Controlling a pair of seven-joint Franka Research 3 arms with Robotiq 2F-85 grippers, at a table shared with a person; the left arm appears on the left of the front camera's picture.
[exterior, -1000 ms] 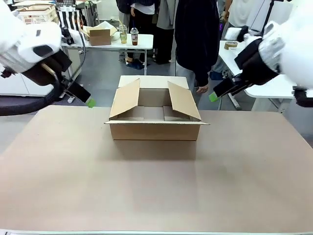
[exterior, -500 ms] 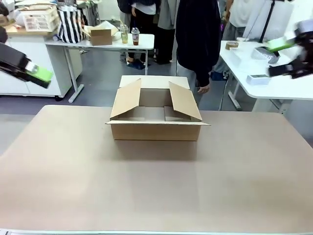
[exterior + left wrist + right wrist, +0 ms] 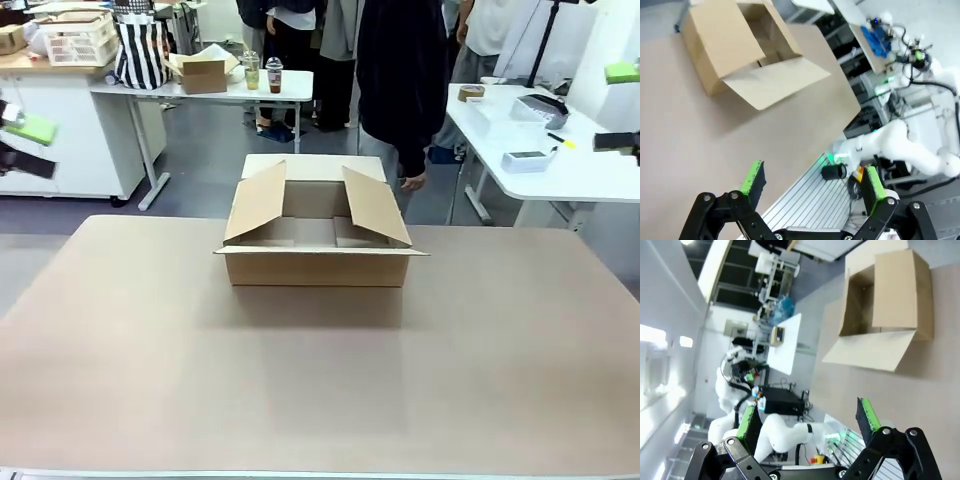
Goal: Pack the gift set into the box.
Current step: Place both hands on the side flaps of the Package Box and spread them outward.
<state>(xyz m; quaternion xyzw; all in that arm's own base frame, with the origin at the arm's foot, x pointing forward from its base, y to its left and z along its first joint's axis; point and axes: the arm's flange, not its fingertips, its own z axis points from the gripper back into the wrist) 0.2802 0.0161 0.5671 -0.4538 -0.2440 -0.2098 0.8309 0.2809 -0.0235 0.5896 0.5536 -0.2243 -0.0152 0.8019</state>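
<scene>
Standing on the brown-topped desk (image 3: 300, 390), the large plain brown corrugated cardboard box (image 3: 318, 268) is seen with its four top flaps open, well apart from both jaws and between them. The left jaws are held wide and empty, and the right jaws are likewise spread wide and empty. A person in dark clothing (image 3: 400, 80) is seen beyond the box

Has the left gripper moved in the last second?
Yes. The left gripper has swung left and upward, away from the cardboard carton, from near its left flap to the front view's left edge.
</scene>
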